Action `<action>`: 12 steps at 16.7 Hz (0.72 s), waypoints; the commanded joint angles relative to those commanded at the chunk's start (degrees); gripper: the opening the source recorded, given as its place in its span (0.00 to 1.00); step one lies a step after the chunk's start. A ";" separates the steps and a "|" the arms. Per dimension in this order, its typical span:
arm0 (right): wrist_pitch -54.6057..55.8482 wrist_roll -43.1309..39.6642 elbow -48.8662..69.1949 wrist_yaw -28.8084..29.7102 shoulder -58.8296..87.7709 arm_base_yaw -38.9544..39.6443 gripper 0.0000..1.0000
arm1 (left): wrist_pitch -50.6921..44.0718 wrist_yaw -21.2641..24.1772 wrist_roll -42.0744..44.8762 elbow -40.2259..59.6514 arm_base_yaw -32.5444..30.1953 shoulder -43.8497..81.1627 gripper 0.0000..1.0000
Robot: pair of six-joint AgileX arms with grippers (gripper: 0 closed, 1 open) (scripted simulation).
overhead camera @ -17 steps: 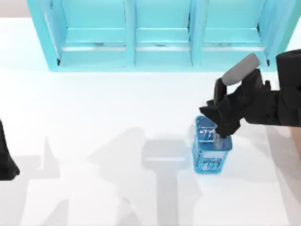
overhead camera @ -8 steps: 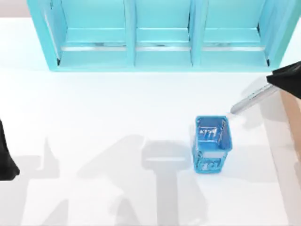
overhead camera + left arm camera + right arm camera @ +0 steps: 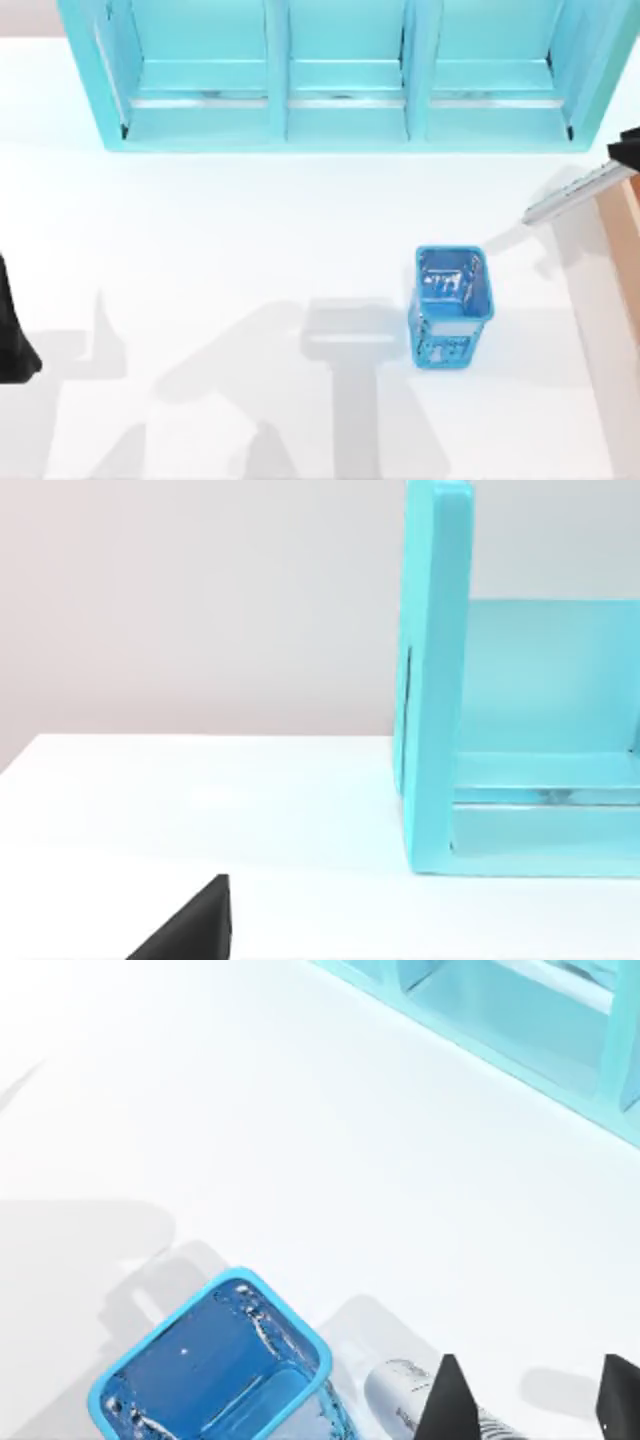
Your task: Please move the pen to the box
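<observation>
Carrying phase, roughly midway. Cyan shelf unit [image 3: 340, 75] spans the table's far side, well apart from the path. Tan box [image 3: 622, 225] peeks in at the right edge; drop not yet done. Blue basket [image 3: 450, 305] sits empty, open table around it. Right gripper [image 3: 530, 1400] fingers clamped on the pen [image 3: 575, 193], airborne near the box. Left arm parked far left; can't tell its fingers.

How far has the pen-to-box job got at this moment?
Done: the pen is out of the blue basket and off the table, held aloft. In hand: the right gripper holds it at the table's right edge, barrel between its fingers, right beside the tan box. Left: bring it over the box and release. The left arm sits parked at the left edge.
</observation>
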 joint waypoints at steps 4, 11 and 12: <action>-4.01 -0.17 2.81 3.79 0.62 -1.18 0.00 | 0.00 0.00 0.00 0.00 0.00 0.00 1.00; -26.53 -0.53 16.88 28.07 1.14 -8.46 0.00 | 0.00 0.00 0.00 0.00 0.00 0.00 1.00; -29.33 -0.62 18.63 30.99 1.01 -9.35 0.00 | 0.00 0.00 0.00 0.00 0.00 0.00 1.00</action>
